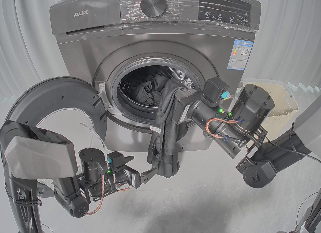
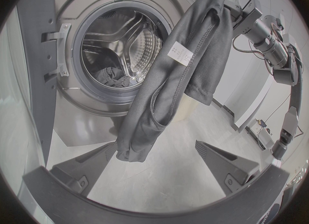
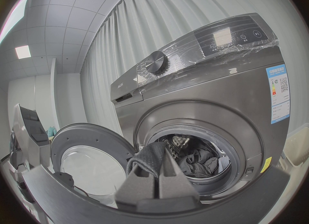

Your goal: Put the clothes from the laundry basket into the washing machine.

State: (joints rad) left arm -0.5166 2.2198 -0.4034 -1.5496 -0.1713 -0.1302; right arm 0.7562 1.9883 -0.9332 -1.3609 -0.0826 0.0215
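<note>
A long dark grey garment (image 1: 165,133) hangs in front of the washing machine's (image 1: 87,53) round opening. My right gripper (image 1: 172,93) is shut on the garment's top end at the drum mouth, and its closed fingers (image 3: 145,182) pinch the cloth (image 3: 146,158). The garment (image 2: 180,73) carries a white label and droops almost to the floor. My left gripper (image 1: 152,171) is low and open (image 2: 155,143), with the garment's bottom end hanging by one of its fingers (image 2: 96,160). Dark clothes (image 1: 147,88) lie inside the drum (image 2: 111,76).
The machine's door (image 1: 57,99) stands swung wide open to the left. A cream laundry basket (image 1: 284,99) sits on the floor to the right of the machine, behind my right arm. Bare grey floor lies in front of the machine.
</note>
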